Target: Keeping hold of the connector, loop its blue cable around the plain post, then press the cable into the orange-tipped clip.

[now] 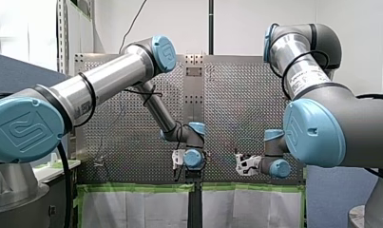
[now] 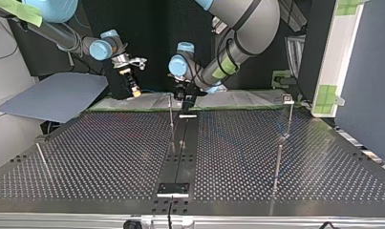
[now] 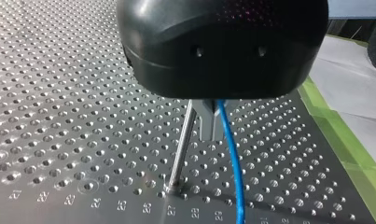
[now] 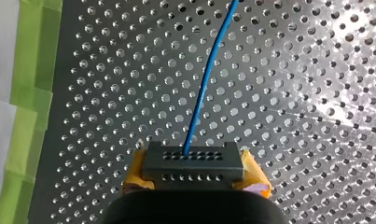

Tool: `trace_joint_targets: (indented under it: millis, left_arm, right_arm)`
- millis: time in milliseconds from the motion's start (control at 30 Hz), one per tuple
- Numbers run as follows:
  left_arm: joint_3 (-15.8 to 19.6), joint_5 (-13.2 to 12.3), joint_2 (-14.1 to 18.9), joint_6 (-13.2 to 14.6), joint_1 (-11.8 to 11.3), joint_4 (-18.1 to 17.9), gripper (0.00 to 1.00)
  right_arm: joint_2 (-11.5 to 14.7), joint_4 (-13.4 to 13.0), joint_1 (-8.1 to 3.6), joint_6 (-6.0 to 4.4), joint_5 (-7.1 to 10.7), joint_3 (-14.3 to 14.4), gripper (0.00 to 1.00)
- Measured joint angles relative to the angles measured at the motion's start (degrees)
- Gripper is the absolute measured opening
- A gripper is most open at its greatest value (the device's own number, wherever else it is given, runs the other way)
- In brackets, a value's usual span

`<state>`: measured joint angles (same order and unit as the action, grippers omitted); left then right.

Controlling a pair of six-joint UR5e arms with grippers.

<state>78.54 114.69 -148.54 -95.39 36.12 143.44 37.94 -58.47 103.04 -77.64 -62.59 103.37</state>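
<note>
Dark grey connector [image 4: 192, 163] with rows of small holes, a thin blue cable [image 4: 202, 93] leaving it toward one o'clock. The cable passes a slim metal post [image 3: 181, 144], close at its three o'clock.

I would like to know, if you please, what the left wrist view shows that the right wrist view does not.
Only the left wrist view shows the thin plain metal post standing in the perforated metal table, with the thin blue cable passing close beside it. Only the right wrist view shows the dark grey rectangular connector, gripped between my right gripper's yellow-padded fingers. Both show the cable, the table and the green tape strip at the table's edge.
</note>
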Motion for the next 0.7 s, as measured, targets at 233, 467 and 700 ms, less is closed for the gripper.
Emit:
trace_joint_targets:
  millis: [233, 467, 700]
  left_arm:
    - [-0.21, -0.98, -0.02, -0.22, -0.78, -0.06, 0.00]
    - [-0.77, -1.90, -0.02, -0.35, -1.44, -0.06, 0.00]
    - [-1.76, -2.74, -0.10, -0.76, -1.99, 0.28, 0.00]
  right_arm:
    - [0.00, 0.33, -0.14, -0.50, 0.15, -1.28, 0.00]
    - [0.00, 0.78, -0.16, -0.59, 0.18, -2.09, 0.00]
    - [-0.02, 1.26, -0.40, -0.66, 0.25, -3.46, 0.00]
